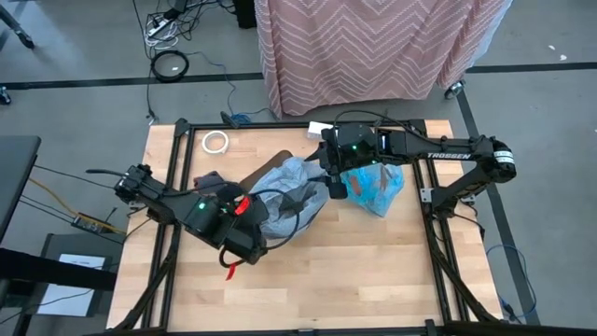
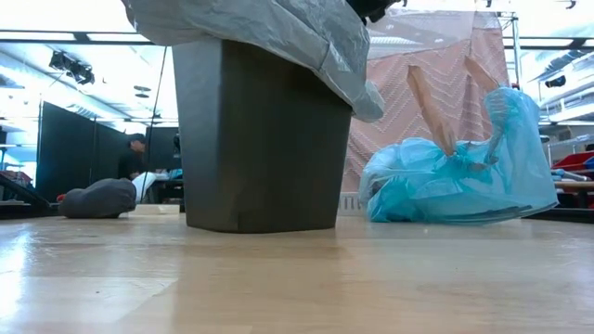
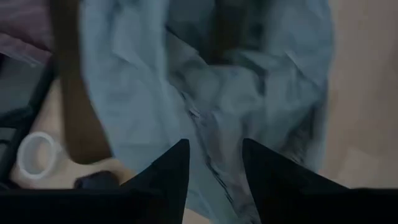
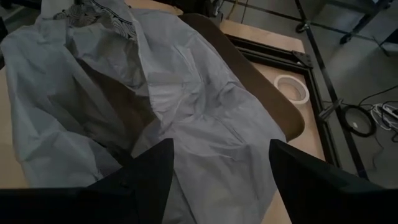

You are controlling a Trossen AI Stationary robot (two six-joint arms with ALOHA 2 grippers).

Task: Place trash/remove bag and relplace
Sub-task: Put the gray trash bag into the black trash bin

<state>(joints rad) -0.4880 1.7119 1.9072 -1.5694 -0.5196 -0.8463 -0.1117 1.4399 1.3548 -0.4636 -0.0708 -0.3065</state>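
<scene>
Over the dark bin [image 2: 255, 139] at table centre, your thin grey liner bag [image 1: 289, 191] drapes loose: light, limp, slippery, so pinch a bunched fold at the rim. Both the left gripper [image 3: 214, 165] and right gripper [image 4: 221, 165] hover open above it, holding nothing. Right of the bin lies the filled blue trash bag [image 1: 375, 185].

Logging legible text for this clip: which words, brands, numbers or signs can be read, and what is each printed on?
"TROSSEN": white lettering on the right arm, seen in the high view.
No other text is readable; the grey bag, the blue bag and the bin show no lettering.
</scene>
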